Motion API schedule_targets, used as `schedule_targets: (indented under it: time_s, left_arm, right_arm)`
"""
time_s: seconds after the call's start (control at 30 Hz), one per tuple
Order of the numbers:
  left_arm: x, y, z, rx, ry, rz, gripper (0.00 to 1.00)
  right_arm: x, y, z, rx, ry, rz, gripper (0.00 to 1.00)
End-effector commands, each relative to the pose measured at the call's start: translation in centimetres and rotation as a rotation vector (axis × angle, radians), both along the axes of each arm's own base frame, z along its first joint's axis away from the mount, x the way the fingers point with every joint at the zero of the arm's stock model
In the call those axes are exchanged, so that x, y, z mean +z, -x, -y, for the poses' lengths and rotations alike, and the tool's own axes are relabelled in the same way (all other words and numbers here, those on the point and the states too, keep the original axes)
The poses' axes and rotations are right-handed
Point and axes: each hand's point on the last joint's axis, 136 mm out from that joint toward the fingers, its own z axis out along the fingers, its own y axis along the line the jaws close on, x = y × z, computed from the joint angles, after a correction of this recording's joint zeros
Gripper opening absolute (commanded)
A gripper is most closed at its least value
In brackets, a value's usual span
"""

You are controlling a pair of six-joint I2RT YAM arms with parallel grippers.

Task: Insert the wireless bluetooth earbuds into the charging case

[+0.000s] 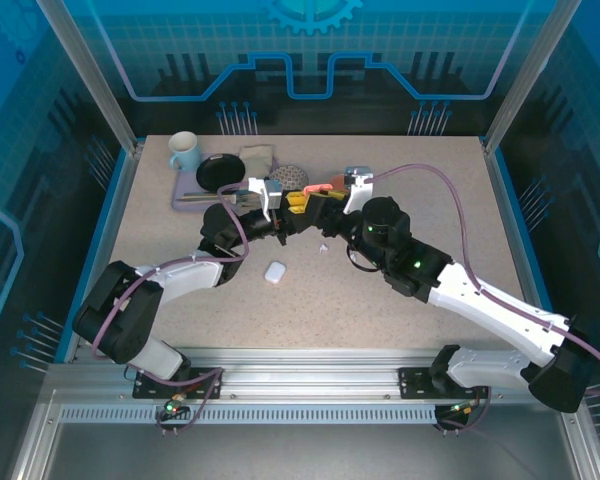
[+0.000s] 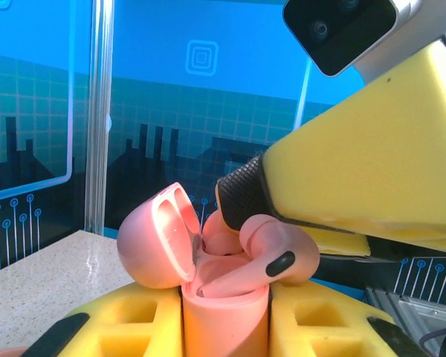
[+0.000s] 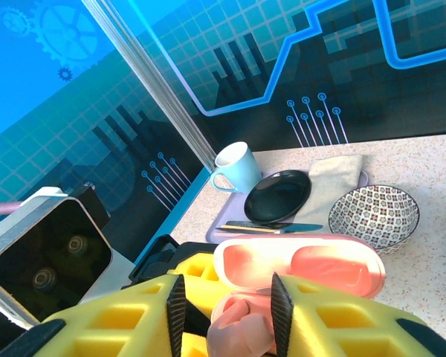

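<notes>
So the left gripper (image 2: pixel 224 331) is clamped on the open pink case (image 2: pixel 160 238), bottom centre. The pink earbud (image 2: pixel 271 256) looks tilted and only half-seated, so it could pop out if the right gripper (image 3: pixel 229 305) lets go. Can't tell whether that one's actually pinching it. The socket underneath is hidden.

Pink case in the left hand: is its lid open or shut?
Open. The pink case has its lid swung back, hollow inside showing; a pink earbud lies at its mouth.
</notes>
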Motion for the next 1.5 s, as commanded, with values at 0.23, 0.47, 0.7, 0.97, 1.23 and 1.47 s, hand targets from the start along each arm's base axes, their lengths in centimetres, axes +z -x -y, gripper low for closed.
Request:
schedule_targets:
  time_s: [0.23,0.47,0.7,0.97,1.23,1.47]
  left_arm:
    - [1.9,0.3,-0.2,0.008,0.044,0.062,0.00]
    - [1.8,0.4,-0.3,0.011,0.043,0.062,0.00]
    - [1.8,0.3,-0.3,0.017,0.041,0.063,0.00]
    - [1.9,0.3,-0.4,0.022,0.042,0.069,0.00]
    - [2.0,0.2,-0.3,0.021,0.037,0.068,0.00]
    - [2.0,0.2,-0.3,0.023,0.037,0.070,0.00]
  right_arm:
    - [1.8,-0.2,0.9,-0.017,-0.005,0.010,0.58]
    - [4.2,-0.1,1.6,0.003,-0.052,-0.001,0.69]
    - [4.6,1.6,0.9,0.101,-0.069,-0.130,0.70]
    - [3.2,2.8,-0.2,0.174,-0.056,-0.239,0.69]
    - [2.2,3.7,-1.6,0.242,-0.052,-0.325,0.68]
    - [2.0,4.2,-2.2,0.268,-0.048,-0.343,0.67]
